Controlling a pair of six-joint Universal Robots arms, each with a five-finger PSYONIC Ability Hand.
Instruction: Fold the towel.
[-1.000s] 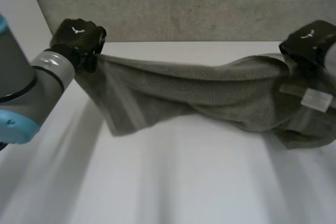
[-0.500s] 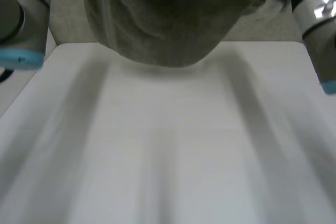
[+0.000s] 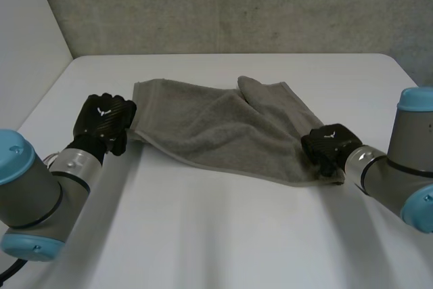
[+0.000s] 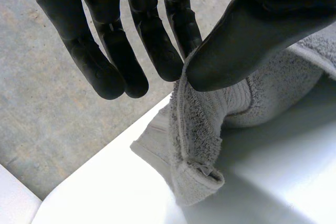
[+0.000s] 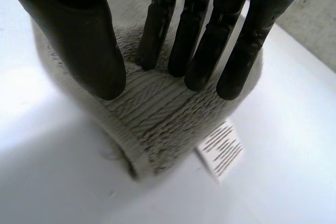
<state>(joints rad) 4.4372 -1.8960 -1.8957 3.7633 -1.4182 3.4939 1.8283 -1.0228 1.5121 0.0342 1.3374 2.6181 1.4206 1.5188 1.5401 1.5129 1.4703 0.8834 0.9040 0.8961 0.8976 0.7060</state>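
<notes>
Lying rumpled on the desk, the towel runs lengthwise between both hands: left hand pinching its left corner, right hand pinching the near right corner

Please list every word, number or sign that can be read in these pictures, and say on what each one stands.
Lines of print on the label of the towel: too small to read.
Small white mark on the back of the left hand: a sign, no letters.
Similar white mark on the right hand: no letters.
No words or numbers can be read.
</notes>
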